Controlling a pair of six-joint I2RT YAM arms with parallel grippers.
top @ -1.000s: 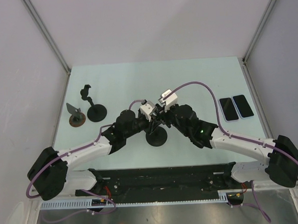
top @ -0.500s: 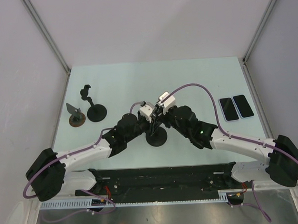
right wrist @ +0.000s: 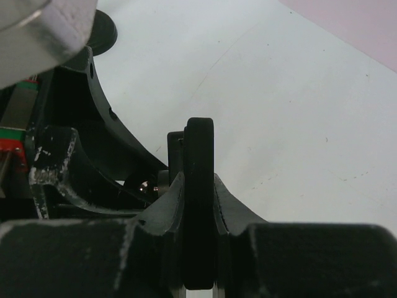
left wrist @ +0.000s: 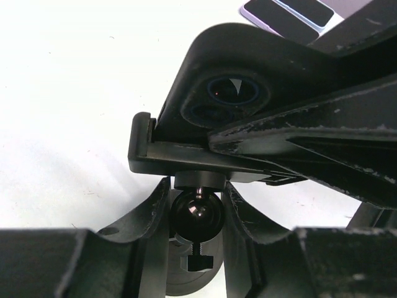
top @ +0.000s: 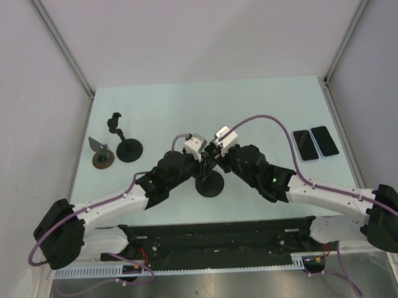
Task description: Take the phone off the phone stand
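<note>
The black phone stand [top: 209,184] stands on its round base in the middle of the table. My left gripper [top: 201,165] is shut on the stand's ball joint [left wrist: 197,214], just under the cradle [left wrist: 186,158]. The black phone [left wrist: 248,81] sits in the cradle, its camera lenses facing the left wrist camera. My right gripper [top: 214,161] is shut on the phone, which shows edge-on [right wrist: 198,186] between its fingers [right wrist: 226,205]. In the top view both wrists hide the phone.
A second black stand [top: 128,150] with a jointed arm and a small brown-based stand [top: 103,158] are at the left. Two more phones [top: 305,145] [top: 324,140] lie flat at the right. Walls enclose the table on three sides.
Both grippers have stayed at the stand. The right wrist has shifted a little downward in the top view; the left arm has barely moved.
</note>
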